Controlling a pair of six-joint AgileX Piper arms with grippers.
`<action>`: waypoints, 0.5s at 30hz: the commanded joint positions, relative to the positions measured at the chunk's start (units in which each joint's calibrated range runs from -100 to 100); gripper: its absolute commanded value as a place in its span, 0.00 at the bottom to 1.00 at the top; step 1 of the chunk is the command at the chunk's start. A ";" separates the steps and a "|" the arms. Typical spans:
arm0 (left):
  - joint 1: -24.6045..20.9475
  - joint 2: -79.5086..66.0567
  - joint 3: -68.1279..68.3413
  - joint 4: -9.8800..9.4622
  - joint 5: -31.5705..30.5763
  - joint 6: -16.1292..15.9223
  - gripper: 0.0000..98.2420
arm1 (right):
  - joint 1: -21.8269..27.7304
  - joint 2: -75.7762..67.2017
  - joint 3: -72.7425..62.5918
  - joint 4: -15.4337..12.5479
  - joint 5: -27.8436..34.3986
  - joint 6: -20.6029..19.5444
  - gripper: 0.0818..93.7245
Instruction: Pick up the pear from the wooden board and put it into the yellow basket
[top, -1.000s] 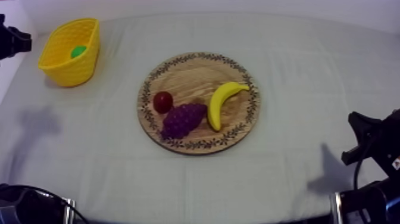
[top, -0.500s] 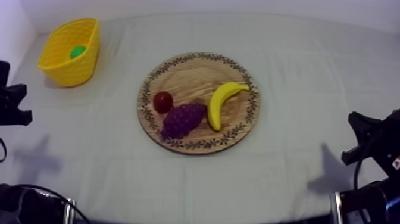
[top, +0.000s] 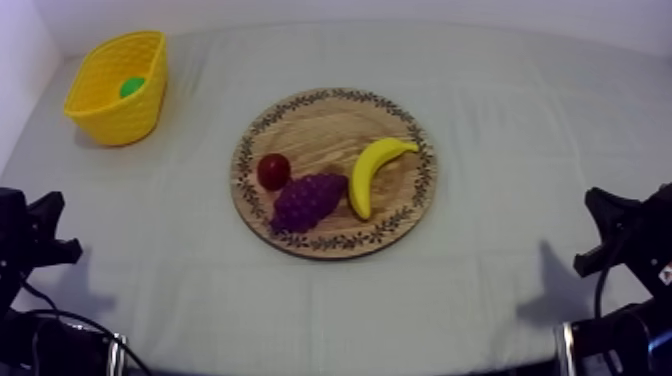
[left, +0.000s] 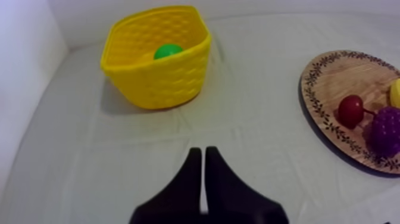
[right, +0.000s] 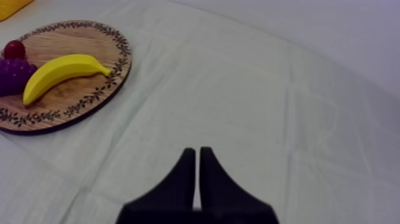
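- Top view: the pear (top: 131, 87) lies inside the yellow basket (top: 118, 122), which stands at ten o'clock from the wooden board (top: 330, 125), well apart from it. On the board, a banana (top: 372, 172) lies toward three o'clock. A small red fruit (top: 274, 171) sits toward nine, and a bunch of grapes (top: 308, 199) lies just beside it toward seven. The left gripper (top: 45, 232) sits low at eight o'clock from the board and the right gripper (top: 605, 235) at four, both far from the fruit.
- Left wrist view: the left gripper (left: 203, 150) has its fingers pressed together in a narrow wedge and holds nothing. The basket stands ahead toward eleven o'clock, with the pear's green top showing over the rim.
- Right wrist view: the right gripper (right: 197, 151) is also a narrow, empty wedge. The board with the banana lies toward ten o'clock.
- Step in hand: the pear's move looks finished, so only parking remains. Doing it well means settling the arms low at their own sides, away from the basket, which looks light enough to tip if nudged.
- Surface and room: the grey-white cloth (top: 520, 110) lies flat with faint fold lines. A plain white wall (left: 27, 65) rises beside the basket.
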 joint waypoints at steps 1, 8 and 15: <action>0.06 -2.64 2.01 -0.41 0.08 3.57 0.00 | -0.03 -0.04 -0.05 -0.01 0.04 0.03 0.00; 0.12 -3.68 3.32 -1.18 0.22 5.75 0.00 | -0.06 -0.04 -0.05 -0.01 0.04 0.02 0.00; 0.12 -3.77 6.08 -1.79 -8.43 8.90 0.00 | -0.06 -0.04 -0.05 -0.01 0.04 0.05 0.00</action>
